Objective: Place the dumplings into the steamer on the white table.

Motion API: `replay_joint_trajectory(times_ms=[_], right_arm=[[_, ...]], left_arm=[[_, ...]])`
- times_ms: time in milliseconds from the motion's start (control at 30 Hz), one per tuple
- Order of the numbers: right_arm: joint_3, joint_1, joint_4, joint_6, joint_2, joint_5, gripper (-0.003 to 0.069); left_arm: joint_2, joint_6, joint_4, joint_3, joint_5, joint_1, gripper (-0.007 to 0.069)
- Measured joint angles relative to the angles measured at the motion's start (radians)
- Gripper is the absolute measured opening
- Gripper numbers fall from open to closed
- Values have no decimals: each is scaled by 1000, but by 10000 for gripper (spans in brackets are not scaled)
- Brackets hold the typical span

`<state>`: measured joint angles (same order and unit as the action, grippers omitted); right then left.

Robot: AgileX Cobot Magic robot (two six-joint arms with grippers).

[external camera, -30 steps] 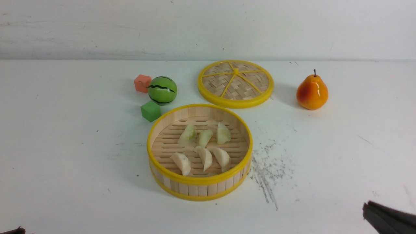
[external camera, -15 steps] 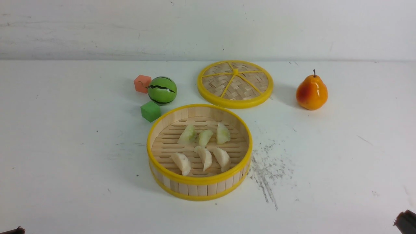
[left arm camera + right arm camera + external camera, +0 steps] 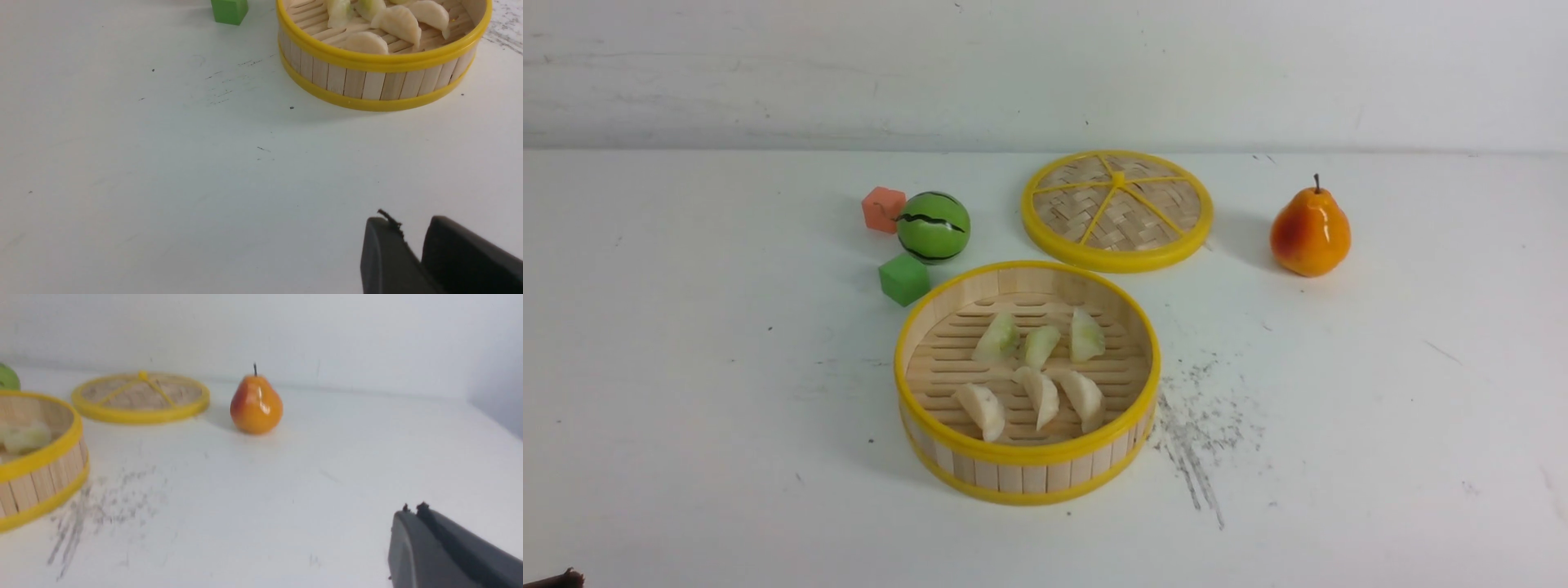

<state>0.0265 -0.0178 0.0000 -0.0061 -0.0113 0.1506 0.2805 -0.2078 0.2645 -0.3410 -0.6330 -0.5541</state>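
The steamer (image 3: 1027, 451) stands in the middle of the white table (image 3: 686, 408). Inside it lie three pale green dumplings (image 3: 1041, 345) in a back row and three cream dumplings (image 3: 1040, 396) in a front row. The left wrist view shows the steamer (image 3: 376, 83) with dumplings (image 3: 398, 22) in it, well ahead of my left gripper (image 3: 410, 224). That gripper is open with a narrow gap and nothing in it. My right gripper (image 3: 412, 510) is shut and empty, high over bare table, far to the right of the steamer (image 3: 41, 477). It is outside the front view.
The woven lid (image 3: 1117, 209) lies behind the steamer. A pear (image 3: 1310, 229) stands at the back right. A toy watermelon (image 3: 933, 226), an orange cube (image 3: 883, 209) and a green cube (image 3: 903, 278) sit back left. Grey scuffs (image 3: 1196, 433) mark the table beside the steamer.
My right gripper has drawn back out of the front view at the lower right corner. The dumplings and the steamer have stayed put.
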Motion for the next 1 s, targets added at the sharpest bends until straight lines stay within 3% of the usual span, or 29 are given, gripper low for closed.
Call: replay_joint_trajectory(times_ms=[233, 1000], right_arm=[[-5, 18, -13, 18, 0, 210, -6], [-8, 18, -20, 18, 0, 225, 13]], left_arm=[[0, 0, 0, 0, 0, 0, 148], [0, 0, 0, 0, 1, 0, 166]])
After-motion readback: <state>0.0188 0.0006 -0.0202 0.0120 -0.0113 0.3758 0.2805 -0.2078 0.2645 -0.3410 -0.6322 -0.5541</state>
